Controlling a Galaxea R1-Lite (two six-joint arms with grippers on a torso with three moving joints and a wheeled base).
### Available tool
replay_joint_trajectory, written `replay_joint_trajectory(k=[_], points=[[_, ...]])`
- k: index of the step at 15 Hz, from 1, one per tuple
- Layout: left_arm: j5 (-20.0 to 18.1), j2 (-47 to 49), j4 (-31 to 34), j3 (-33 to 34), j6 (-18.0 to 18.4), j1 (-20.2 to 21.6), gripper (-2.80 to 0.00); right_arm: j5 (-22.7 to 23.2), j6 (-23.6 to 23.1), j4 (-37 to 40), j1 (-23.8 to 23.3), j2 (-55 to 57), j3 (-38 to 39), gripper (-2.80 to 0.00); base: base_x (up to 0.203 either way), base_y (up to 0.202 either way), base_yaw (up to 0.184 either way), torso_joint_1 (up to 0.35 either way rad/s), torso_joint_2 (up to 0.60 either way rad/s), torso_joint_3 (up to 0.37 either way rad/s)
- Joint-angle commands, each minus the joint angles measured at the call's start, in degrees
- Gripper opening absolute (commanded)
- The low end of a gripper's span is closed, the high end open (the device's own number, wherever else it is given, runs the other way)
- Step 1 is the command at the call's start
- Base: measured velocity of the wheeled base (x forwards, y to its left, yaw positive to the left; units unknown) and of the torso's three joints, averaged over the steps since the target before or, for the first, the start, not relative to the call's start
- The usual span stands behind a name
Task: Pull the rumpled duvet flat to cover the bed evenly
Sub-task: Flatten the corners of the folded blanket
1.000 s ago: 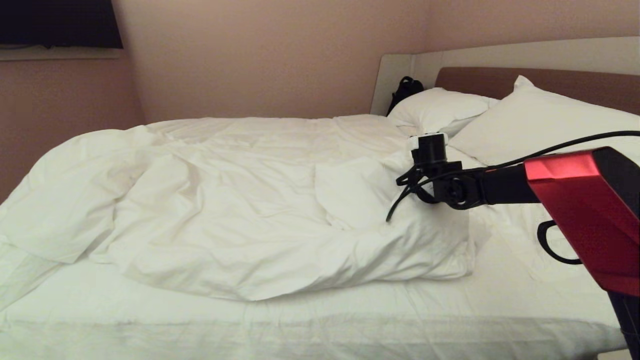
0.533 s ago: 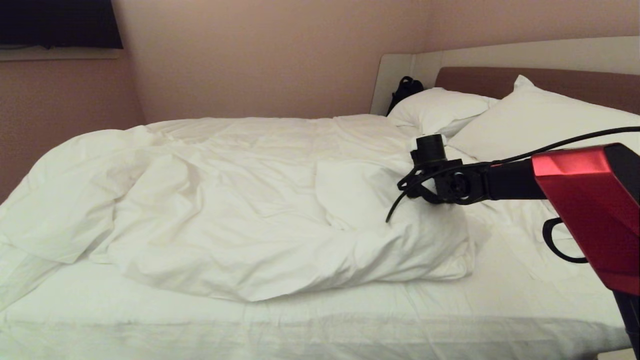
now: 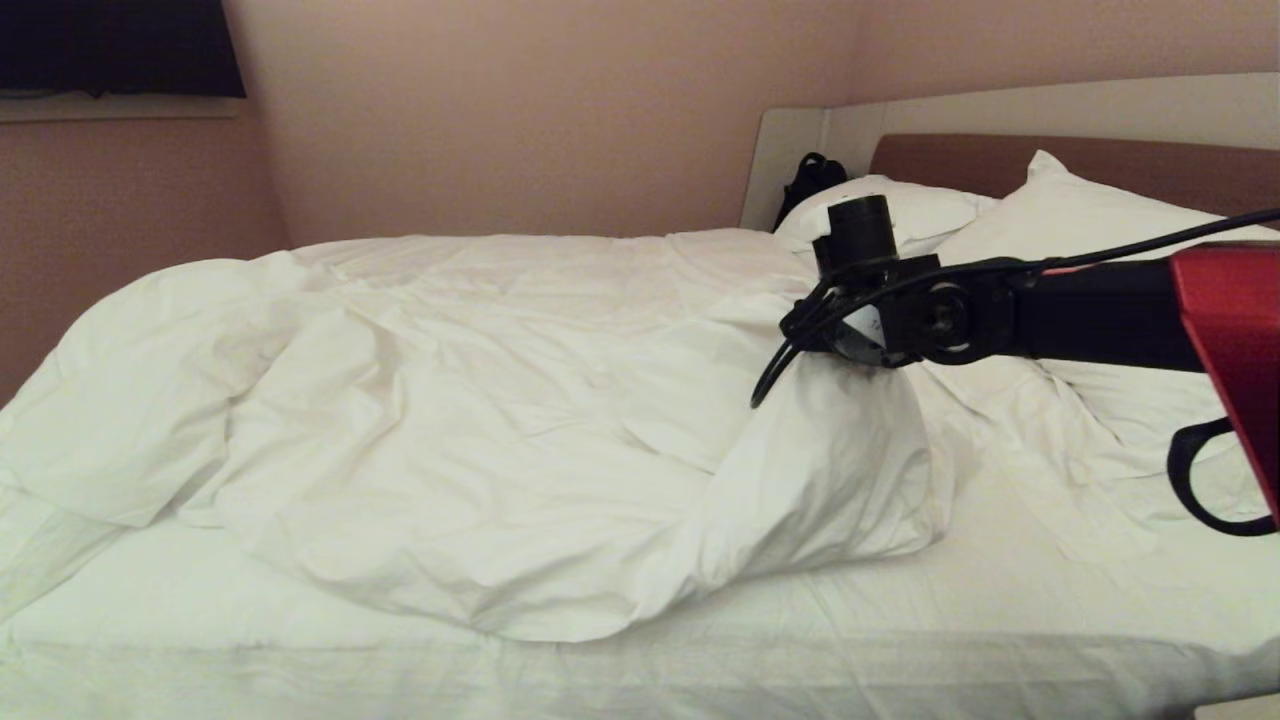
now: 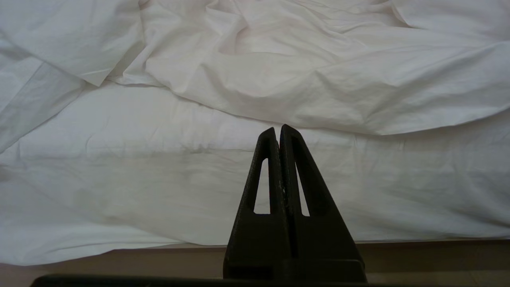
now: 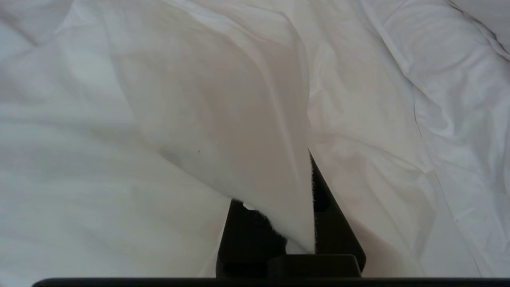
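The right gripper [image 5: 303, 187] is closed on a fold of the duvet [image 3: 480, 420], lifted above the bed [image 3: 900, 640] near the pillows [image 3: 1090, 230]. The left gripper [image 4: 277, 133] is closed and holds nothing, beside the bed edge.

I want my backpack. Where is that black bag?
In the head view the black bag sits far back, right of middle, beside the headboard and behind the pillows.
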Motion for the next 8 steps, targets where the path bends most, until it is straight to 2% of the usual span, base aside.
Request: replay_joint_trajectory(k=[1, 3, 5, 8], points=[[0.04, 0.0, -0.05, 0.0, 0.01, 0.0, -2.8, -0.2, 4.63, 9.09, 0.46, -4.3, 0.17, -2.8, 0.0, 0.0, 0.0, 0.0, 0.0, 0.0], [0.04, 0.0, 0.03, 0.0, -0.06, 0.0, -2.8, 0.62, 10.24, 18.37, 0.45, -8.45, 0.57, -2.8, 0.0, 0.0, 0.0, 0.0, 0.0, 0.0], [0.04, 0.0, -0.05, 0.0, -0.07, 0.0, -2.8, 4.07, 15.02, 25.86, 0.46, -13.2, 2.31, -2.8, 0.0, 0.0, 0.0, 0.0, 0.0, 0.0], [0.04, 0.0, 0.04, 0.0, 0.01, 0.0, -2.8, 8.96, 18.57, 31.27, 0.49, -20.14, 11.35, -2.8, 0.0, 0.0, 0.0, 0.0, 0.0, 0.0]])
